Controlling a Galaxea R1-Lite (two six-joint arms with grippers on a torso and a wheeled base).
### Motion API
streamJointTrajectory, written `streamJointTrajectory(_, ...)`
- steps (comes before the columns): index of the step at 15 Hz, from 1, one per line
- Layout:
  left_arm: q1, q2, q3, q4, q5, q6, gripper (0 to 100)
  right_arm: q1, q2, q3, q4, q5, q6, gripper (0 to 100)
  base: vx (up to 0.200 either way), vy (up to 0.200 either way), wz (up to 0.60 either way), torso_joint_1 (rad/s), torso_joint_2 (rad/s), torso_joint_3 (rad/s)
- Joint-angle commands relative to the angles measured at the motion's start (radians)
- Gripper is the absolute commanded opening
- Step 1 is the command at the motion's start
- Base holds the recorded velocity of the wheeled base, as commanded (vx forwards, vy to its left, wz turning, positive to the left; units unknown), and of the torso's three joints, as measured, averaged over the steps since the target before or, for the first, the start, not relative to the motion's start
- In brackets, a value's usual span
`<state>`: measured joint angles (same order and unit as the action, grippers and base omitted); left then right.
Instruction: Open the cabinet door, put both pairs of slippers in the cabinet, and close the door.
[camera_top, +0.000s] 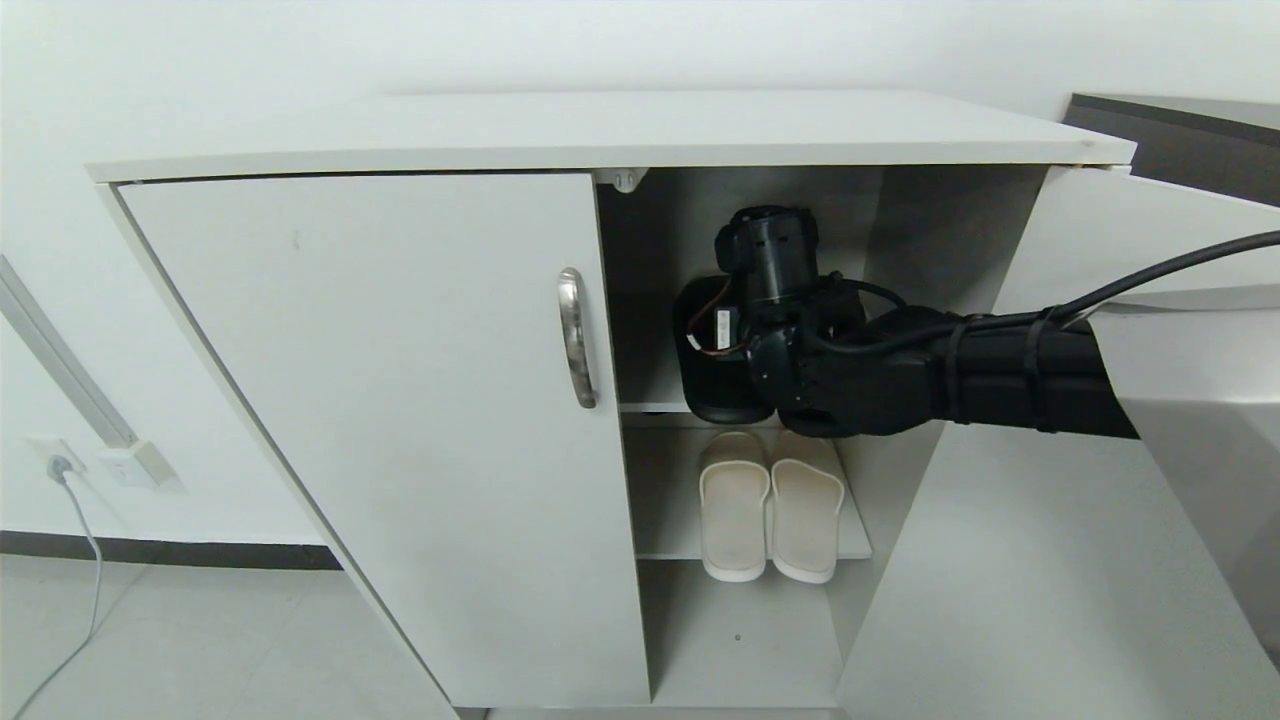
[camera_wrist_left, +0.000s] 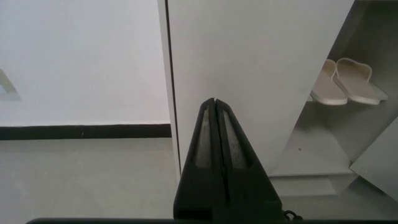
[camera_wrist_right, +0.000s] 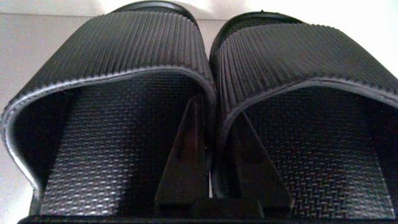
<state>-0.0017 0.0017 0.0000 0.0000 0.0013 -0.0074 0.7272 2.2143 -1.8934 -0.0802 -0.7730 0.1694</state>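
The white cabinet (camera_top: 620, 125) has its right door (camera_top: 1000, 570) swung open and its left door (camera_top: 400, 420) closed. A pair of black slippers (camera_top: 715, 390) rests on the upper shelf. My right gripper (camera_wrist_right: 217, 149) is inside the cabinet, shut on the two touching inner walls of the black slippers (camera_wrist_right: 124, 81), one finger in each. A pair of white slippers (camera_top: 765, 510) lies side by side on the shelf below, toes pointing in. My left gripper (camera_wrist_left: 214, 109) is shut and holds nothing, low in front of the closed left door; past it are the white slippers (camera_wrist_left: 348, 81).
A metal handle (camera_top: 575, 338) is on the closed door's inner edge. The bottom compartment (camera_top: 735, 640) holds nothing. A wall socket with a cable (camera_top: 60, 465) is at the left, above grey floor (camera_wrist_left: 87, 180).
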Motion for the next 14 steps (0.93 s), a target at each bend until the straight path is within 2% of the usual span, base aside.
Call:
streamJointTrajectory(1, 0.0, 0.0, 0.0, 0.0, 0.0, 0.0, 0, -0.003, 0.007, -0.003, -0.001, 0.0, 0.002, 0, 0.0, 0.0, 0.0, 0.0, 0.0, 0.0)
streamJointTrajectory(12, 0.0, 0.0, 0.0, 0.0, 0.002, 0.0, 0, -0.002, 0.019, 0.0, -0.001, 0.003, 0.022, 0, 0.0, 0.0, 0.0, 0.0, 0.0, 0.0)
streamJointTrajectory(13, 0.0, 0.0, 0.0, 0.0, 0.002, 0.0, 0, -0.002, 0.019, 0.002, -0.001, 0.003, 0.022, 100, 0.0, 0.0, 0.0, 0.0, 0.0, 0.0)
streamJointTrajectory(14, 0.0, 0.0, 0.0, -0.002, 0.002, 0.0, 0, 0.0, 0.018, 0.004, -0.001, 0.003, 0.022, 100, 0.0, 0.0, 0.0, 0.0, 0.0, 0.0)
